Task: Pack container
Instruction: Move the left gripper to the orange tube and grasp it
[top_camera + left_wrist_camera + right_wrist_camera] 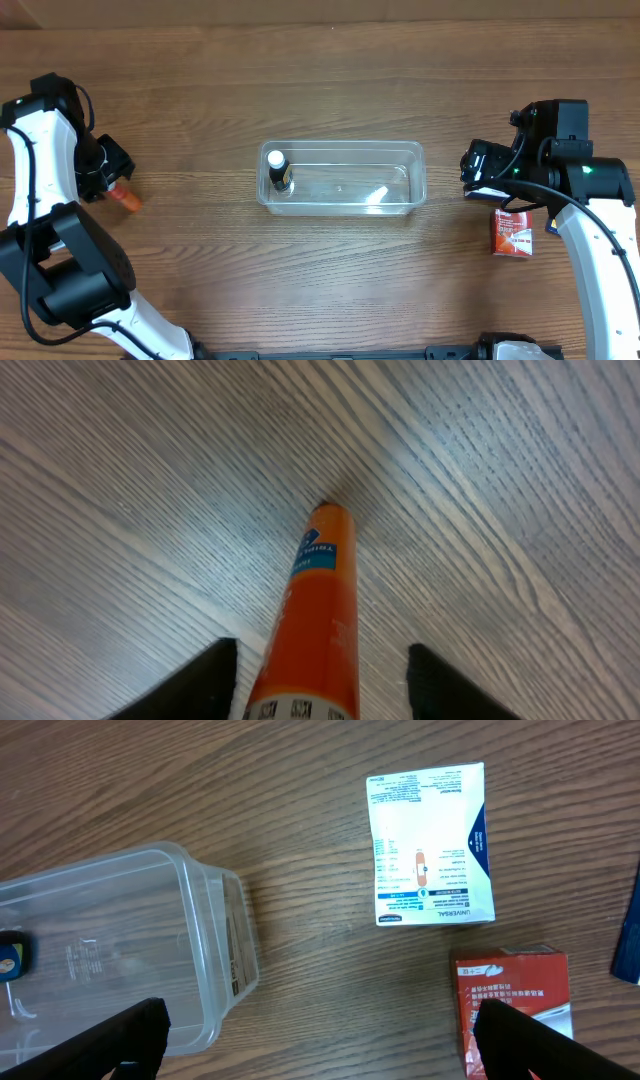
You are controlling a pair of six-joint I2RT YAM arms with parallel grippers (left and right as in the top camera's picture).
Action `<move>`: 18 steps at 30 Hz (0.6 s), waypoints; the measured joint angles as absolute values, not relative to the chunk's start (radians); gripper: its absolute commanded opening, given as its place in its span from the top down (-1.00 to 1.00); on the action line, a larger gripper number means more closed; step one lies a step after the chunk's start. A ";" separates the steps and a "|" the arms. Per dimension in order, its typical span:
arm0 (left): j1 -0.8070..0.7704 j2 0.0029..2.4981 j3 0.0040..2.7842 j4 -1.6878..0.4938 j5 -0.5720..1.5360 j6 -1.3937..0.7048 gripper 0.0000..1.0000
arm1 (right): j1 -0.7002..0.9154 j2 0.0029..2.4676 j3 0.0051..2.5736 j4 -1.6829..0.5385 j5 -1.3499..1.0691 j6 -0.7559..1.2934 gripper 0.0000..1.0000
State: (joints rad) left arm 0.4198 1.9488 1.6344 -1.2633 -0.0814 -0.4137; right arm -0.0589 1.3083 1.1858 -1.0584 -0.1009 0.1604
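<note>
Overhead view: the container, a clear rectangular tub, stands at the middle of the wooden worktop. A small dark bottle with a white cap stands upright inside it at the left end, and glare on the tub's floor blurs the rest of the interior.

Left wrist view: the left gripper is open. Only its two dark fingertips show at the lower edge, one on each side of an orange tube, with a gap visible on both sides. The tube's near end is cut off by the frame, and its blue label is too small to read.

Right wrist view: the right gripper is spread wide and holds nothing. Its fingers sit in the lower corners of the picture. Between and beyond them lie:
- two rounded corners of the container, the rest running out of frame;
- a white carton with blue print;
- a red box, partly covered by the right finger;
- a dark blue object, cut off at the right edge and not identifiable.

In the overhead view the white carton is mostly hidden beneath the right arm.
</note>
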 measured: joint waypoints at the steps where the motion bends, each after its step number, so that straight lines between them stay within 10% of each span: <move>1: 0.420 1.949 1.634 -1.263 -0.082 -0.415 0.24 | -0.059 1.308 1.186 -1.058 -0.101 0.160 -1.00; 11: 0.420 1.950 1.634 -1.267 -0.082 -0.415 0.88 | -0.059 1.308 1.186 -1.058 -0.101 0.160 -1.00; 18: 0.418 1.950 1.637 -1.315 -0.082 -0.415 0.92 | -0.059 1.308 1.186 -1.058 -0.101 0.160 -1.00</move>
State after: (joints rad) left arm 0.4179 1.9495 1.6375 -1.3151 -0.0818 -0.4149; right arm -0.0589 1.3083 1.1858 -1.0584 -0.1013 0.1596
